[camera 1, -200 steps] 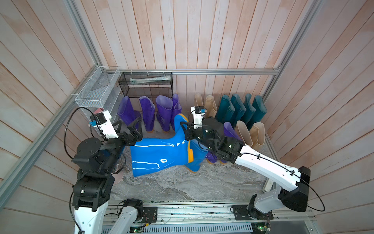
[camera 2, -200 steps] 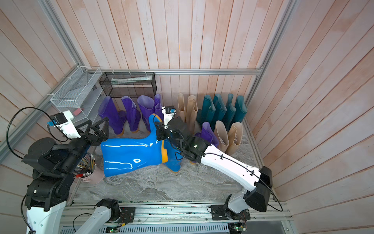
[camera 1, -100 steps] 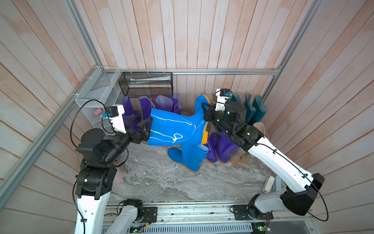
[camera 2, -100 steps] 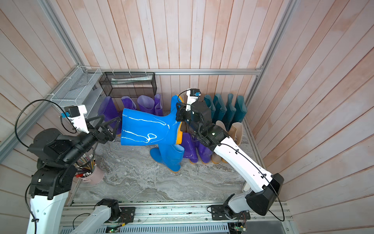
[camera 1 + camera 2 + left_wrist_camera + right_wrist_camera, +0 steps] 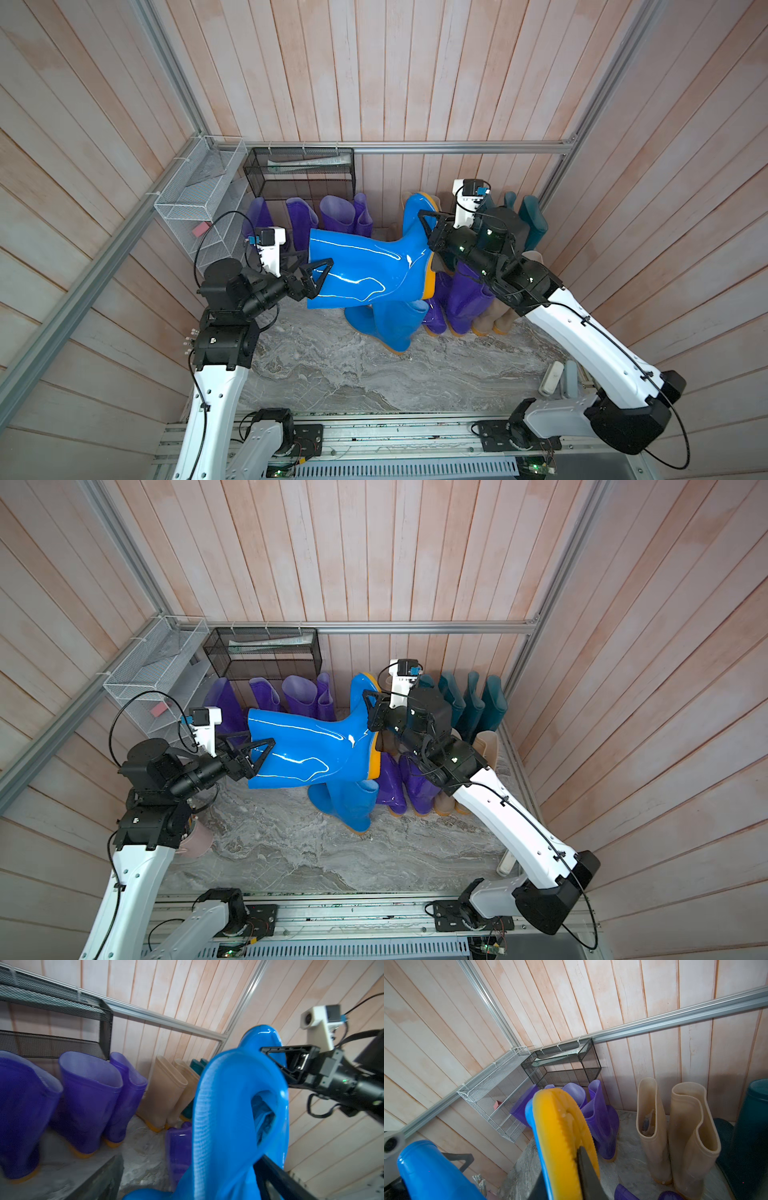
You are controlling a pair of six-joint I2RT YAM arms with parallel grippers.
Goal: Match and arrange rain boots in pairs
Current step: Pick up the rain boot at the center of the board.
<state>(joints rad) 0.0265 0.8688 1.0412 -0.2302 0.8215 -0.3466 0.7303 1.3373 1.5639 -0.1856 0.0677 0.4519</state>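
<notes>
A bright blue rain boot (image 5: 365,266) (image 5: 307,746) hangs on its side in the air, its orange-yellow sole (image 5: 560,1126) facing right. My right gripper (image 5: 424,224) (image 5: 562,1167) is shut on the boot's foot, with one finger pressed on the sole. My left gripper (image 5: 320,256) (image 5: 185,1159) stands wide open around the shaft's mouth (image 5: 228,1105). A second blue boot (image 5: 392,324) stands on the floor below it. Purple boots (image 5: 336,214), beige boots (image 5: 652,1126) and teal boots (image 5: 534,220) line the back wall. More purple boots (image 5: 465,307) stand in front.
A black mesh rack (image 5: 299,170) hangs on the back wall above the purple boots. A white wire basket (image 5: 195,187) is fixed in the left corner. A pink cup (image 5: 199,841) stands by the left arm. A white object (image 5: 550,378) lies at the marble floor's (image 5: 332,374) right edge.
The held blue boot has moved back and right. Both arms moved with it. The standing blue boot now shows beneath.
</notes>
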